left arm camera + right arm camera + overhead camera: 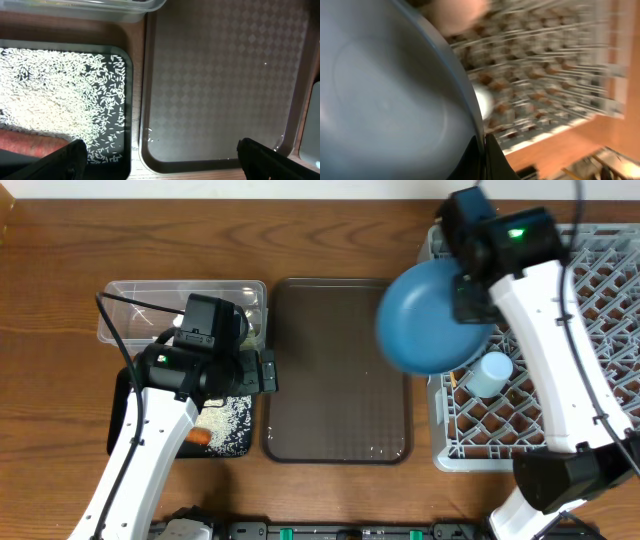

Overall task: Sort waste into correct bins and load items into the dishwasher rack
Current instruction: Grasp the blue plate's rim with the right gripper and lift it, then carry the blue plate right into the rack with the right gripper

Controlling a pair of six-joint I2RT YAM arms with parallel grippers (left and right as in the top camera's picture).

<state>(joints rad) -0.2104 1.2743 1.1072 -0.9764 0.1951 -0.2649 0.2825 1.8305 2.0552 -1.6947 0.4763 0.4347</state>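
The right claw (482, 156) is pinched together on the rim of the large round blue plate (432, 318). In the right wrist view its two dark fingers meet on the plate's edge at the bottom of the frame. From overhead the plate sits right of centre in the upper half, overlapping the right edge of the dark brown rectangular serving tray (340, 360) and the left edge of the large grey plastic dishwasher rack (600, 290). A small light-blue cup (490, 373) lies in the rack just beside the plate's lower right edge.

The left claw (161, 152) hangs with its fingers wide apart and nothing between them, at the lower left of the overhead frame. Below it, the shallow black rectangular tray (127, 100) holds a spread of loose white rice grains (55, 95) and a small orange carrot (30, 142) near its bottom edge. The clear plastic rectangular tub (130, 295) stands just beyond the black tray, at the upper left, on the brown wooden surface (60, 240).
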